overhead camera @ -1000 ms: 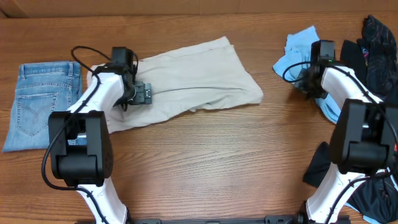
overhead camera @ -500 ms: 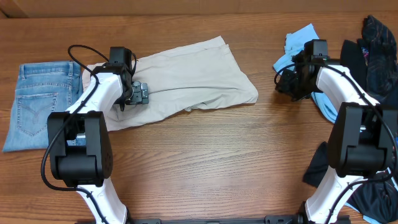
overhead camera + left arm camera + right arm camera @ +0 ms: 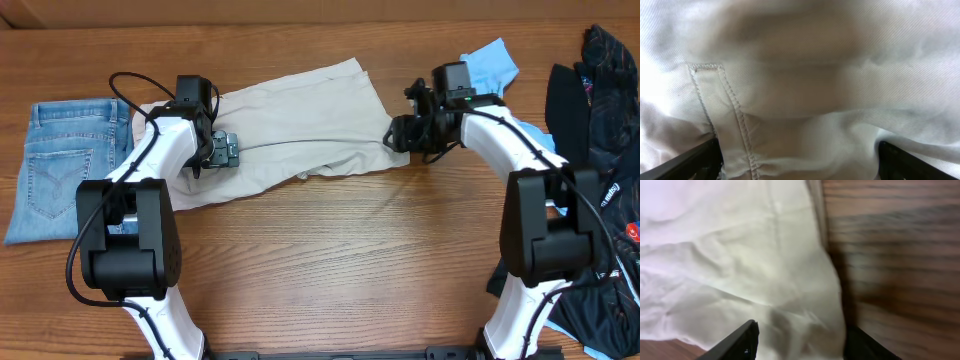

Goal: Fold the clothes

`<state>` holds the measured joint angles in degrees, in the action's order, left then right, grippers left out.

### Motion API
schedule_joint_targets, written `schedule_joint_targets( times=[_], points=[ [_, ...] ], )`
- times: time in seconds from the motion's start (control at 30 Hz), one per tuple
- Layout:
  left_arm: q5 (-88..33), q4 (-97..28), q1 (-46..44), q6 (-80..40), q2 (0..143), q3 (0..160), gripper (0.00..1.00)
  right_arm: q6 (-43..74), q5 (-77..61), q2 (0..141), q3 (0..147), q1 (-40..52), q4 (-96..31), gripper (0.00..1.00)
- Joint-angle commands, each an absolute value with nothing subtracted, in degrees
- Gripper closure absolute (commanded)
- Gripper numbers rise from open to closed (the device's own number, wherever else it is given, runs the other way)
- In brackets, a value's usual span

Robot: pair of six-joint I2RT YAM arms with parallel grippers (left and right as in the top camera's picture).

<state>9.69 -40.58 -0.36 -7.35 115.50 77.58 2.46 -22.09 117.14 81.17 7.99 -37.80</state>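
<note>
The beige shorts (image 3: 300,120) lie spread and rumpled across the table's far middle. My left gripper (image 3: 222,150) rests on their left part. In the left wrist view its fingers (image 3: 797,152) are wide apart with the beige cloth (image 3: 800,75) and a stitched seam between them. My right gripper (image 3: 398,135) is at the shorts' right edge. In the right wrist view its jaws (image 3: 802,332) are open around the cloth's corner (image 3: 740,255). A light-blue shirt (image 3: 490,62) lies behind the right arm. Black garments (image 3: 600,70) are piled at the far right.
Folded blue jeans (image 3: 60,160) lie at the far left, beside the shorts. More dark clothing (image 3: 520,265) lies near the right arm's base. Bare wooden table (image 3: 900,255) shows to the right of the shorts' edge.
My right arm has swung left from the light-blue shirt to the shorts' right edge. The shorts' right end has shifted slightly left. The left gripper has barely moved.
</note>
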Motion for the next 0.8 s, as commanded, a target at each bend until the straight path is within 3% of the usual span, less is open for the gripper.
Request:
schedule_joint_targets(
  times=[0.0,0.23,0.37,0.77],
  points=[
    [20.88,-42.02,2.22,-7.27,122.15,73.21,0.00,1.91,-22.61,120.55,81.38,8.93,-35.44,0.42],
    [19.99,-42.17,2.22,-7.25,122.15,73.21,0.00,1.87,-22.63,124.29,81.38,10.55,-28.80,0.45],
    [19.44,-42.22,2.22,-7.22,122.15,73.23,0.00,1.41,-22.59,124.42,81.38,10.66,-29.30,0.96],
    [19.44,-43.05,-2.90,2.31,122.10,73.30,0.06,5.13,-10.96,114.41,81.52,1.87,-49.41,0.96]
  ],
)
